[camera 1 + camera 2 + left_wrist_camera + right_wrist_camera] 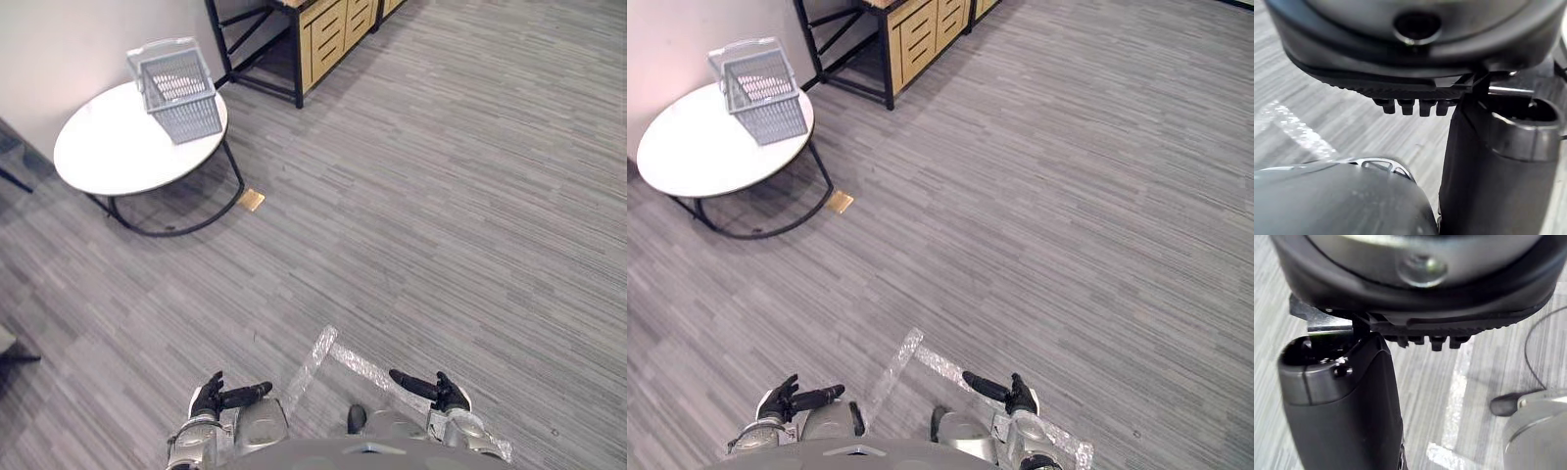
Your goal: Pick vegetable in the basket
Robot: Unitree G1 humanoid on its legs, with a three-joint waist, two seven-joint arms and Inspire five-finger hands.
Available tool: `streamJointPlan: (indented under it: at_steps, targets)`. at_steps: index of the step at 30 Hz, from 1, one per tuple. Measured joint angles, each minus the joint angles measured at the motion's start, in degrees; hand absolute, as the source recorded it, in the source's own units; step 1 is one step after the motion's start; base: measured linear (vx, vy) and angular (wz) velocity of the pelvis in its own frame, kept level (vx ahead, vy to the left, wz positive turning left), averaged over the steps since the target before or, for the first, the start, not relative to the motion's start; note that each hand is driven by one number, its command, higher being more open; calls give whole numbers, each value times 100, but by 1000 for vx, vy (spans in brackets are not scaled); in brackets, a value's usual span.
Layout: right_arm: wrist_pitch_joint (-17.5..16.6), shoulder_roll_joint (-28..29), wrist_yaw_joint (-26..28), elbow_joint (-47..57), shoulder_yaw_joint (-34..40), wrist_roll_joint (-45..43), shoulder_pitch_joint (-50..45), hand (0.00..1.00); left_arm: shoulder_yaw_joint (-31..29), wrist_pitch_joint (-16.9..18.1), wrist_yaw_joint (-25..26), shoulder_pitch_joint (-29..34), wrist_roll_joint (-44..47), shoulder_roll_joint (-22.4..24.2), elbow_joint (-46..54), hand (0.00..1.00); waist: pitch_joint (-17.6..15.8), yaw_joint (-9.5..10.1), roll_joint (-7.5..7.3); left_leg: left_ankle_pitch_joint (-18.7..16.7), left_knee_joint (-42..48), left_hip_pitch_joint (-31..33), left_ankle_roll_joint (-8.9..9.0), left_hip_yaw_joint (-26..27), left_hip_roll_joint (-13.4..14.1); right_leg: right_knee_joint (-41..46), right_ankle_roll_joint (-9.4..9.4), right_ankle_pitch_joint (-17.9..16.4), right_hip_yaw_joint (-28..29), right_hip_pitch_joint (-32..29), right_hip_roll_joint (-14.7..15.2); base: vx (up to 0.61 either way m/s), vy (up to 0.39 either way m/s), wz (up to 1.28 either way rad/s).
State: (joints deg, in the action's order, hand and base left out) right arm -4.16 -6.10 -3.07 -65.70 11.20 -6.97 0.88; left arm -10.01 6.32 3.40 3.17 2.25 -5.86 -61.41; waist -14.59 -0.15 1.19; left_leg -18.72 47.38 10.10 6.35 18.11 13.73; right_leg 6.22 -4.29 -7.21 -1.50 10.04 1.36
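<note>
Down at the robot's sides, low over the floor [441,196], the left hand [217,397] and the right hand [438,390] hang with fingers [1408,105] straight and loose and thumbs turned inward toward each other, and neither holds anything. Between the two hands, clear tape strips [315,354] form a corner on the grey planking. Well apart from them, ahead and to the robot's left, stands a round white worktop [103,152] on a black frame. On its edge nearest the cabinet [328,34] sits the basket [188,119]. It is pale grey plastic, rectangular, with slotted mesh walls that narrow toward the base and a handle that seems folded back over the far rim. It looks light and stiff, so it would likely slide if nudged. A vegetable I cannot make out, since from here the inside of the basket is too small to tell. A small tan scrap [252,200] lies on the floor just beside the frame. By my reading the step in hand is the approach, with nothing of the picking begun. To do it well the robot should turn left and close in, stepping clear of the scrap and the frame. It should halt facing the basket with the worktop's rim just ahead of the hands, keeping both hands low and open until then. Only then should it raise one hand, looking into the basket before committing to a grasp
</note>
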Motion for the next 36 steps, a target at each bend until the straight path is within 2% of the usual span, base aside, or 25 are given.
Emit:
streamJointPlan:
  at_steps: [1,2,3,4,5,7,9,14,17,20,23,27,28,29,31,32,33,35,36]
  targets:
    - [0,19,0,-3,2,5,-27,100,0,39,-1,2,5,-14,36,100,-20,16,-56,147,-942,72,-32,14,-133,26,210,-113,5,181,195,331,214,-67]
    - [1,-27,10,49,-1,11,-95,100,36,63,26,20,-4,32,18,100,22,-4,36,1012,-2190,59,-144,-30,-212,84,559,-336,-9,323,246,376,278,-54]
    - [-3,-92,27,116,-12,28,-159,100,61,66,43,46,-10,101,1,100,87,-8,173,1814,-2821,76,-205,-143,-198,88,700,-492,1,359,219,383,335,-18]
    - [-2,-83,14,146,-28,138,-157,100,68,51,14,-69,-11,7,-65,100,89,-74,102,2087,-2889,88,-414,-238,-382,110,833,-702,-22,492,415,336,308,26]
    - [-9,-52,13,139,-109,230,-175,100,76,100,93,-88,-12,-30,-45,100,141,-104,-20,2121,-3295,-40,-437,-311,-616,91,850,-691,-29,393,466,249,227,40]
    - [-13,40,39,134,-172,230,-179,100,63,97,115,-103,0,-101,-46,100,140,-88,-200,2229,-3613,-104,-505,-331,-853,25,794,-708,-110,305,521,115,79,37]
    - [-15,103,35,124,-177,235,-170,100,68,25,147,-98,-2,-131,-141,100,141,24,-252,2214,-3677,-130,-526,-321,-948,-127,834,-508,-123,392,598,151,70,14]
    - [-30,187,49,125,-170,236,-160,100,70,-11,140,-37,26,-138,-353,100,166,60,-257,2274,-4152,-679,-494,-117,-921,-178,837,-278,132,562,624,50,33,-31]
    - [-33,187,101,136,-173,388,-136,100,305,-12,129,-39,-12,-205,-475,100,300,-17,-253,2536,-4858,-779,-431,55,-1014,-135,850,-268,268,188,656,-60,10,-38]
    - [3,187,106,122,-169,437,-122,100,358,-24,127,-46,-9,-236,-505,100,320,0,-294,2643,-5232,-861,-433,56,-1117,-125,862,-262,341,2,696,-47,41,-33]
    - [6,183,122,120,-176,594,-114,100,487,-17,132,-42,-9,-275,-480,100,342,7,-326,2604,-5227,-836,-460,122,-1182,-118,873,-274,336,-71,752,-30,32,-17]
    - [84,253,160,26,-246,873,-3,100,477,-23,118,-35,-11,-333,-430,100,431,114,-490,2508,-5208,-657,-582,247,-1512,117,908,-735,360,-462,1087,0,62,-19]
    - [99,262,160,20,-224,878,-4,100,472,-24,115,-35,-10,-342,-429,100,441,113,-517,2445,-5144,-634,-654,244,-1559,123,881,-774,350,-456,1142,91,97,2]
    - [115,316,154,13,-155,877,-13,100,467,-23,100,-18,-10,-368,-416,100,452,138,-644,2239,-4921,-572,-729,227,-1676,109,832,-817,326,-404,1289,180,111,6]
    - [118,357,159,-6,19,844,-44,100,468,-18,107,27,-25,-355,-365,100,499,97,-588,2011,-4662,-563,-837,147,-1705,666,838,-724,327,-478,1343,244,98,12]
    - [94,361,187,19,76,833,-31,100,470,-20,135,84,-39,-323,-369,100,532,-13,-490,1833,-4409,-557,-825,26,-1622,1587,813,-480,351,-836,1194,225,88,21]
    - [83,364,186,21,92,830,-28,100,470,-20,137,98,-38,-318,-371,100,548,-16,-455,1733,-4302,-578,-833,-30,-1573,1956,819,-337,381,-977,1131,276,147,33]
    - [68,399,182,34,264,778,-24,100,497,-24,126,103,-40,-353,-381,100,529,-6,-459,1444,-3986,-748,-940,-245,-1481,3270,931,459,554,-1406,952,269,124,44]
    - [41,402,174,34,366,676,-46,100,579,-41,125,113,-42,-373,-384,100,497,-49,-430,1281,-3893,-864,-1025,-383,-1447,3855,995,716,579,-1570,930,285,83,66]
